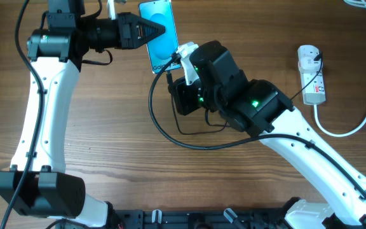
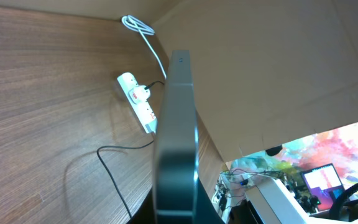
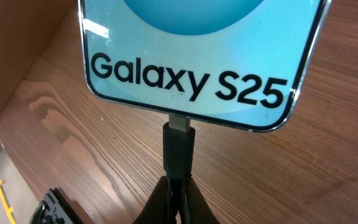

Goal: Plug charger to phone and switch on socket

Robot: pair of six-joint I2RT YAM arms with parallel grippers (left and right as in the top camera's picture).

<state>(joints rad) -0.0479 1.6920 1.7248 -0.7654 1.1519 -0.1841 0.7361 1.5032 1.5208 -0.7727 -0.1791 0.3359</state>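
"Starting with the phone [image 1: 159, 38], where was it?"

"At the far middle of the table [image 1: 107, 127], screen up. The left gripper [image 1: 159, 30] was closed on its upper part. Its long axis ran from the far side toward the near side, slightly slanted."

"And the charger [image 3: 178, 155]?"

"Directly below the phone's lower edge, under the 'Galaxy S25' lettering. Its plug tip [image 3: 179, 122] met the port in line with the phone's long axis. The right gripper [image 3: 179, 196] was clamped shut on the plug body, just beneath the phone. The black cable looped away behind it across the table."

"Was the tip fully seated?"

"I could not tell. It touched the edge and looked partly in. By my judgement, any remaining push had to go straight along that long axis, toward the left gripper. A sideways lean could have bent the tip."

"Where was the socket [image 1: 312, 75]?"

"Well apart, near the right side of the table, lying lengthwise from far to near. It lay to the right of the right gripper, so the right arm was clearly nearer. I judged it would have to let go of the plug before reaching for the socket."
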